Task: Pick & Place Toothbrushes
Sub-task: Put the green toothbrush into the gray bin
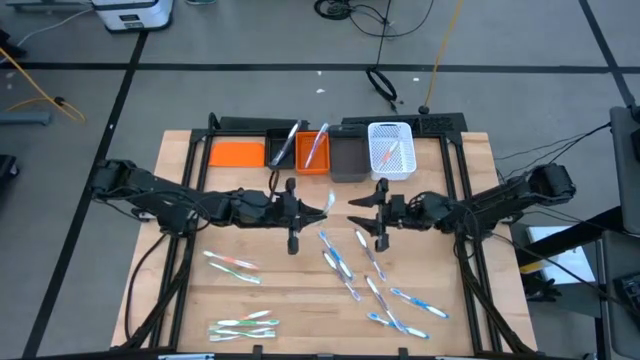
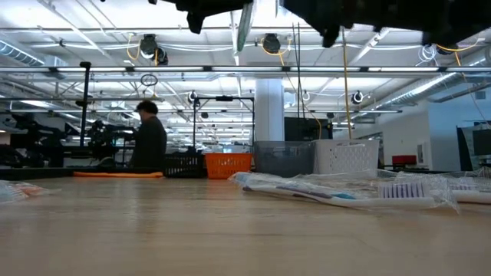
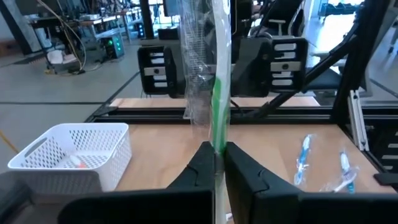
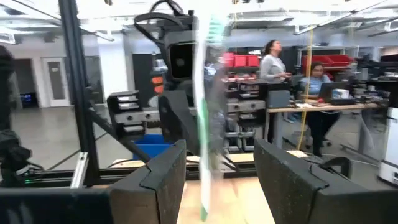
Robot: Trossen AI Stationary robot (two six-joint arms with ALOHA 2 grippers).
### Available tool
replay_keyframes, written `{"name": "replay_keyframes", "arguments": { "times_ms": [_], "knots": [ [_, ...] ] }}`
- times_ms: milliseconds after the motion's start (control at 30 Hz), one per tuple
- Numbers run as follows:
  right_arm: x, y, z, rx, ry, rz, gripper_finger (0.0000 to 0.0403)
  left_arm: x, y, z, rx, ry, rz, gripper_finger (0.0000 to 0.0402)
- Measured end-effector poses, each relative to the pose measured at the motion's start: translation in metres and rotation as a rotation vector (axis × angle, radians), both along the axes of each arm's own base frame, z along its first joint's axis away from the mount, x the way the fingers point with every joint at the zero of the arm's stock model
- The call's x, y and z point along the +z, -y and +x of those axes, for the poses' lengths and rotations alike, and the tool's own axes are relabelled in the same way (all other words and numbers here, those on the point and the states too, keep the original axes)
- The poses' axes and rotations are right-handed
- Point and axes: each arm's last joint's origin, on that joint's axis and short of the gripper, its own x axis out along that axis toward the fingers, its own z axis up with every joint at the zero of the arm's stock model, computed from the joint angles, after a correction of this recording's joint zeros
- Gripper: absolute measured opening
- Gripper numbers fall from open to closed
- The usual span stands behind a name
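Toothbrushes lie scattered over the wooden table (image 1: 180, 300), each in a clear wrapper. One cluster (image 1: 365, 275) spreads from the table's middle toward its near right corner; a pair (image 1: 232, 266) lies left of the middle, and a small group (image 1: 243, 326) sits at the near edge, left of centre. Along the far edge stand the bins: an orange flat lid or tray (image 1: 236, 153), a dark bin (image 1: 283, 146) and an orange bin (image 1: 315, 150), each with a toothbrush in it, a grey bin (image 1: 347, 158), and a white lattice basket (image 1: 391, 150) with something pink-red inside.

My left gripper (image 1: 292, 212) hangs above the middle of the table, its jaws pressed together on a green-accented toothbrush (image 3: 217, 106); in the left wrist view the wrapped stick rises straight up from between my two dark fingers (image 3: 199, 168). In the low view that toothbrush (image 2: 244, 27) hangs well clear of the tabletop.

My right gripper (image 1: 381, 217) faces the left one across the middle of the table, near it but apart. Its jaws stand wide, one on either side of the same toothbrush (image 4: 204, 118) in the right wrist view; whether they touch it I cannot tell.

Beyond the table, a person (image 2: 148, 136) shows in the room behind, and two more people (image 4: 292, 68) sit or stand at desks.
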Motion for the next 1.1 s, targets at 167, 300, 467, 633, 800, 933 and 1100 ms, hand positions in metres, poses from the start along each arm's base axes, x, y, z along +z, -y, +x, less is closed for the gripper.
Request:
{"name": "replay_keyframes", "arguments": {
  "times_ms": [167, 300, 467, 633, 800, 933, 1100],
  "knots": [
    [0.008, 0.001, 0.019, 0.015, 0.015, -0.015, 0.0180, 0.000, 0.000, 0.000, 0.000, -0.001, 0.000, 0.0017],
    [0.009, 0.005, 0.027, -0.003, 0.012, -0.016, 0.0180, -0.001, 0.000, 0.000, 0.000, -0.009, 0.004, 0.0005],
    [0.014, 0.007, 0.037, -0.012, 0.027, -0.009, 0.0180, 0.000, 0.000, 0.000, 0.001, -0.003, 0.003, 0.0019],
    [0.015, 0.006, 0.045, 0.016, 0.025, -0.017, 0.0180, 0.000, -0.001, 0.000, 0.005, -0.004, 0.005, 0.0007],
    [0.018, 0.007, 0.051, 0.027, 0.035, -0.023, 0.0180, 0.000, -0.001, 0.000, 0.004, -0.004, 0.005, 0.0018],
    [0.022, 0.011, 0.053, 0.015, 0.045, -0.019, 0.0180, -0.001, -0.001, 0.000, 0.005, -0.008, 0.005, 0.0021],
    [0.022, 0.011, 0.054, 0.016, 0.043, -0.020, 0.0180, -0.001, -0.002, 0.000, 0.005, -0.011, 0.005, 0.0005]
  ]
}}
